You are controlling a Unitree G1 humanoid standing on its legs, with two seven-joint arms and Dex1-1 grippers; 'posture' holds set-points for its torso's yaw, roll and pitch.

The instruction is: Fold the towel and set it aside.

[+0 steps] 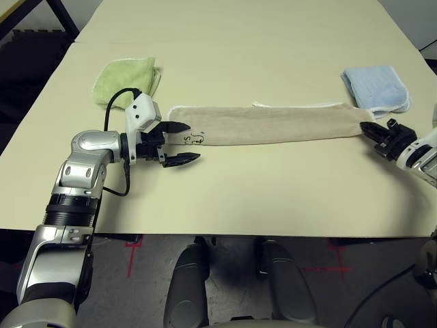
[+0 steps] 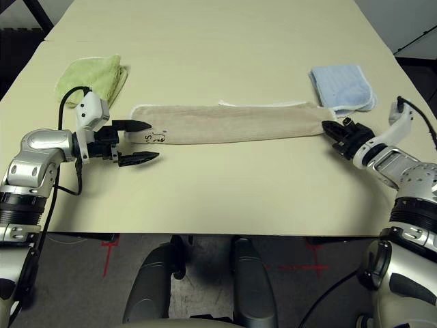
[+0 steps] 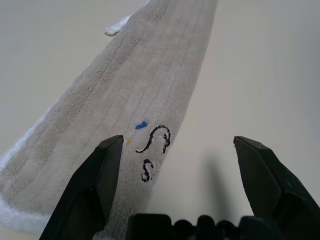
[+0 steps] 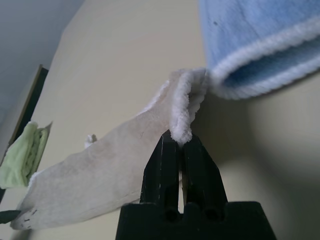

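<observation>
While the long beige terry towel with white piped edging (image 1: pixel 273 124) lies as a narrow strip across the middle of the cream table (image 1: pixel 273 55), I list what I hold and what I do not.

Item, right claw (image 2: pixel 330 128): pinched shut on the towel's right end, the white piping bunched at my fingertips (image 4: pixel 176 150).

Item, left claw (image 1: pixel 183 142): spread wide at the towel's left end, gripping nothing. My far finger (image 1: pixel 174 127) rests over the cloth beside the dark printed mark (image 3: pixel 152 150); my near finger (image 1: pixel 181 160) hangs over bare table.

Item, small folded lime-green cloth (image 1: pixel 126 77): far left, apart from the towel.

Item, small folded light-blue cloth (image 1: pixel 375 87): far right, its edge touching the towel end I grip.

Step in hand, as I judge it: fold the right end over toward the left with my right claw alone. To do it well, my left claw should stay open and still. My right should lift clear of the blue cloth so it is not dragged along. Only the right end should rise, keeping the strip from twisting.
</observation>
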